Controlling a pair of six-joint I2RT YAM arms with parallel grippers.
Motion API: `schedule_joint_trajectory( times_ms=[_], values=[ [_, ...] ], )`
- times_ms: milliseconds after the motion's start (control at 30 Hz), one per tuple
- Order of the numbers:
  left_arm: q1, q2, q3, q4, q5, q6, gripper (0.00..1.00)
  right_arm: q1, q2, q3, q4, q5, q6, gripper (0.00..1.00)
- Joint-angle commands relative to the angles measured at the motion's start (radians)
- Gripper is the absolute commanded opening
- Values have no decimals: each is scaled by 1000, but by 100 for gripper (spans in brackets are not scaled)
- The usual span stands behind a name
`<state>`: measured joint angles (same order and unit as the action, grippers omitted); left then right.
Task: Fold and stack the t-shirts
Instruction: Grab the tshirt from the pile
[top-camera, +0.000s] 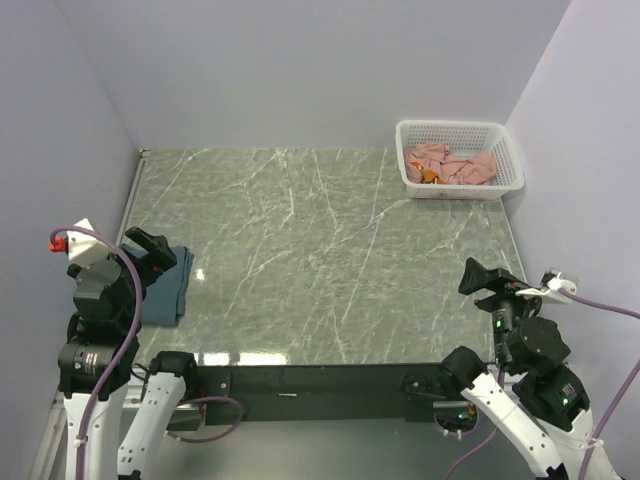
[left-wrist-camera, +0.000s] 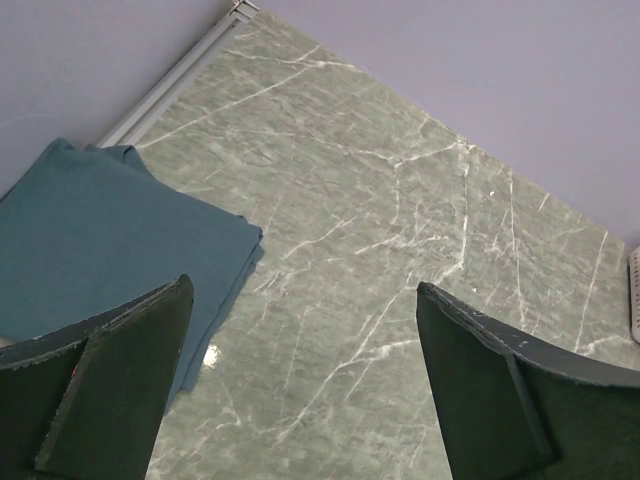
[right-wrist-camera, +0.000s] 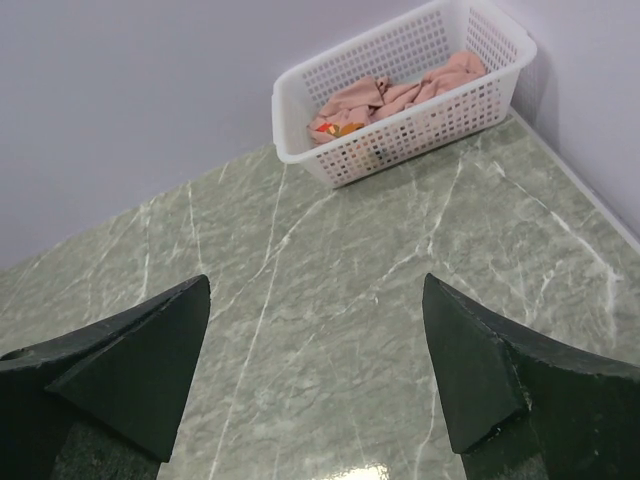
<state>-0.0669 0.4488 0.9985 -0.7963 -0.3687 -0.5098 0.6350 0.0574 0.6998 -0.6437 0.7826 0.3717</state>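
Left wrist view: left claw (left-wrist-camera: 305, 295) spread apart, nothing between. Folded teal t-shirt (left-wrist-camera: 90, 240) lies flat on the surface (left-wrist-camera: 400, 200), near left. Right wrist view: right claw (right-wrist-camera: 315, 290) likewise apart, holding nothing. Far right corner: basket (right-wrist-camera: 420, 135) holds the crumpled salmon-pink t-shirt (right-wrist-camera: 395, 95). Only the top view shows both shirts, well apart.
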Motion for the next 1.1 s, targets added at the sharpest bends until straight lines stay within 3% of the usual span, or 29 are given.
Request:
schedule_joint_trajectory(
  times_ms=[0, 267, 400, 667, 867, 1067],
  values=[
    [-4, -5, -29, 57, 37, -7, 99, -3, 39, -3, 56, -9, -16, 93],
    [-4, -10, -132, 225, 128, 14, 99, -3, 145, 6, 173, -84, -53, 93],
    [-7, 5, -201, 314, 192, 30, 99, -1, 341, 49, 271, -146, -106, 93],
    [-59, 8, -365, 423, 137, 34, 99, -8, 714, 157, 389, -247, -140, 94],
    [-94, 8, -413, 447, 123, 36, 99, -104, 1080, 424, 351, -316, -198, 94],
    [-131, 19, -406, 437, 90, 40, 99, -308, 1453, 699, 282, -371, -183, 92]
  ],
)
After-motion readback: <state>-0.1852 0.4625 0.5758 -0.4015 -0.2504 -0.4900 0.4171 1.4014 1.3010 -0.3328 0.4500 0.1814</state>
